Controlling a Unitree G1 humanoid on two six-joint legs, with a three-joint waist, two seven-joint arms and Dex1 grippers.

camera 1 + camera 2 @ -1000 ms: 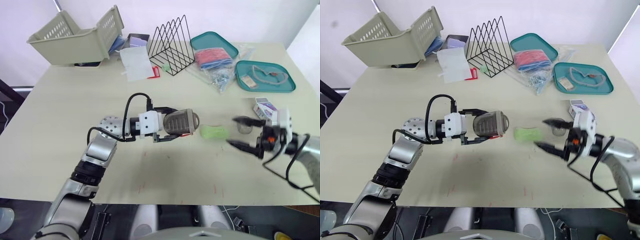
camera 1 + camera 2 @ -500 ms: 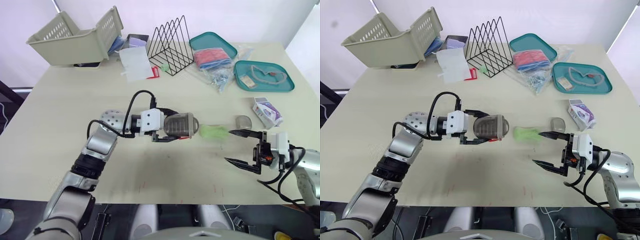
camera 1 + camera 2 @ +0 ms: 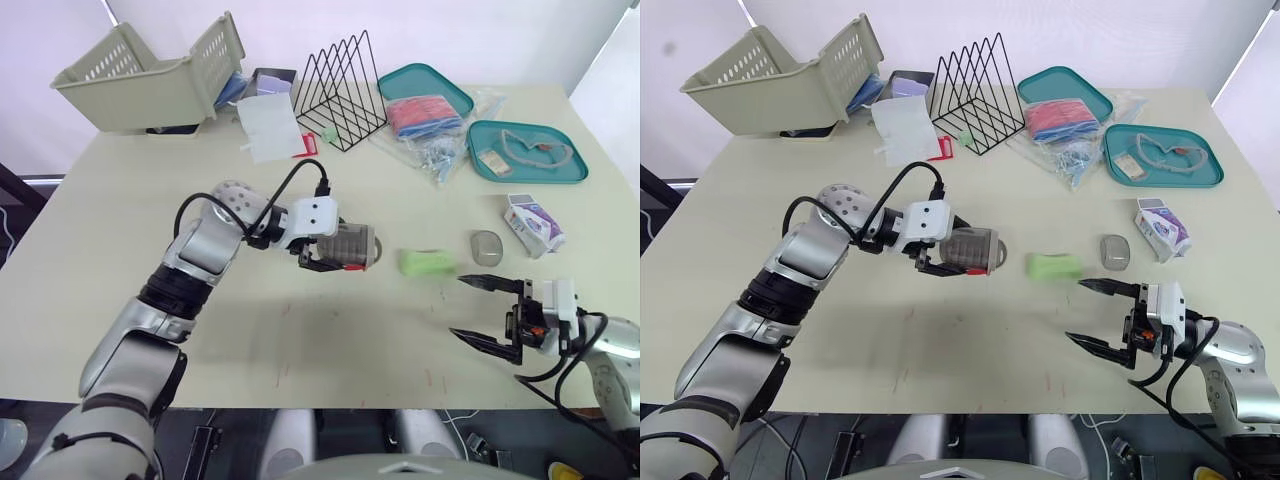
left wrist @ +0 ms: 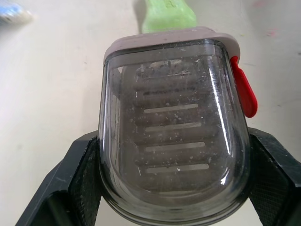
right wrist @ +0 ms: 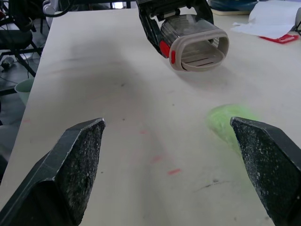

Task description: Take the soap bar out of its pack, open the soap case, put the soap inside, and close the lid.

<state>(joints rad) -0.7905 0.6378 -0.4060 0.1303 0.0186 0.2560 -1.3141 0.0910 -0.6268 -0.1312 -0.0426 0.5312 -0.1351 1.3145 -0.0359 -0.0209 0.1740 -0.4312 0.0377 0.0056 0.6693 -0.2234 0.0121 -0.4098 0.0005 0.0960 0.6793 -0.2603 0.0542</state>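
L grip [image 3: 336, 253] clamped on soap case [image 4: 174, 132] | R grip [image 3: 487, 313] fingers apart, near soap [image 3: 427, 262] | soap on table [image 3: 120, 230]

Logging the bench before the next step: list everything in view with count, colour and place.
soap case: 1, clear grey with red latch, in the left claw
soap bar: 1, green, right of the case
lid: 1, grey, right of the soap bar
soap pack: 1, white and purple, right of the lid
left tray: 1, teal, far side
right tray: 1, teal, far right
wire rack: 1, black, far centre
basket: 1, beige, tilted, far left
paper: 1, white, between basket and rack
table: 1, beige
left claw: black, shut on the soap case
right claw: black, open
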